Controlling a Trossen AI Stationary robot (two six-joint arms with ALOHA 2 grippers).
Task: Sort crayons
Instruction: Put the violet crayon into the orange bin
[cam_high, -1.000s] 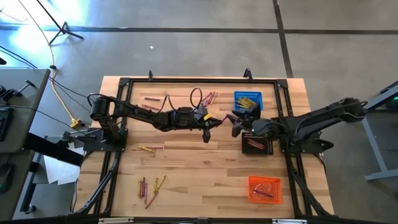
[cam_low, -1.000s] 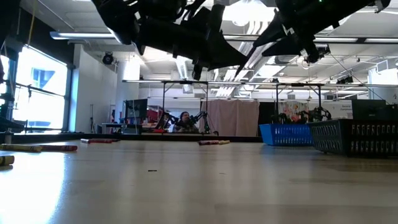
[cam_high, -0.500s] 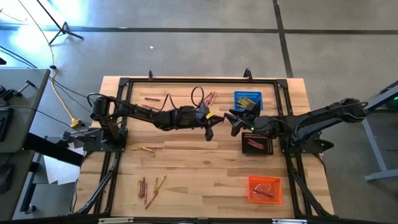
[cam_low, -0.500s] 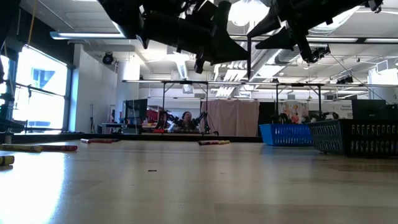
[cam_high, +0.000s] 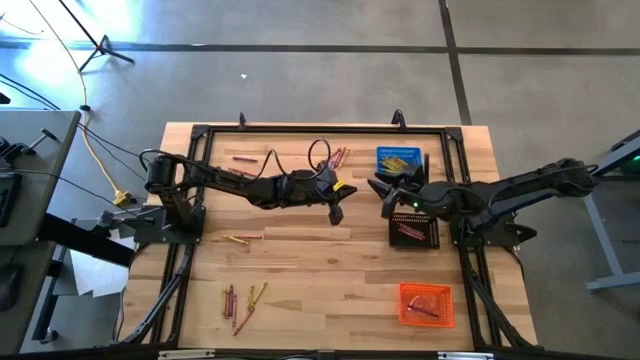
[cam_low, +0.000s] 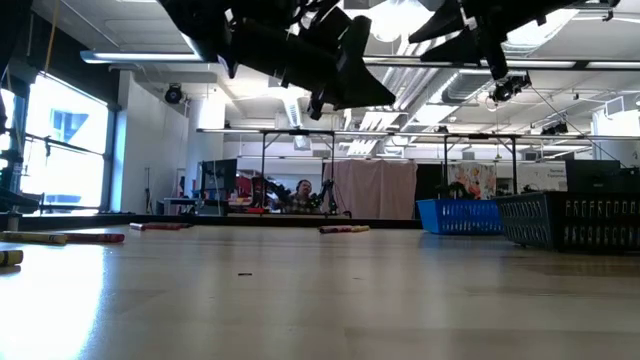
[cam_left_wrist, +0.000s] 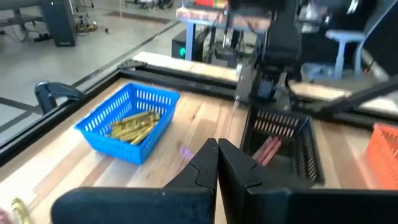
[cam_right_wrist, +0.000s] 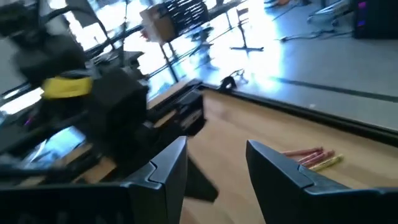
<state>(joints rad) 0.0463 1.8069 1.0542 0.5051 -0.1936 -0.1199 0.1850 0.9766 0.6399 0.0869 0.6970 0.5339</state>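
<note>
Both arms hang mid-air near the black basket (cam_high: 413, 231). The left pincer (cam_high: 336, 209) is clenched w/ nothing visible in it; the right pincer (cam_high: 380, 187) is spread, empty. Crayons (cam_high: 241, 303) are scattered on the tabletop (cam_high: 320, 280), well away from the black basket. Risk imo: the pincers are so close they could clip each other if either swings across.

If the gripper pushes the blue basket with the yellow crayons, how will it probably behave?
The blue basket looks like thin plastic mesh, so probably light and apt to slide on the smooth wooden table. Its low, wide shape makes tipping unlikely. The loose yellow crayons inside may roll.
</note>
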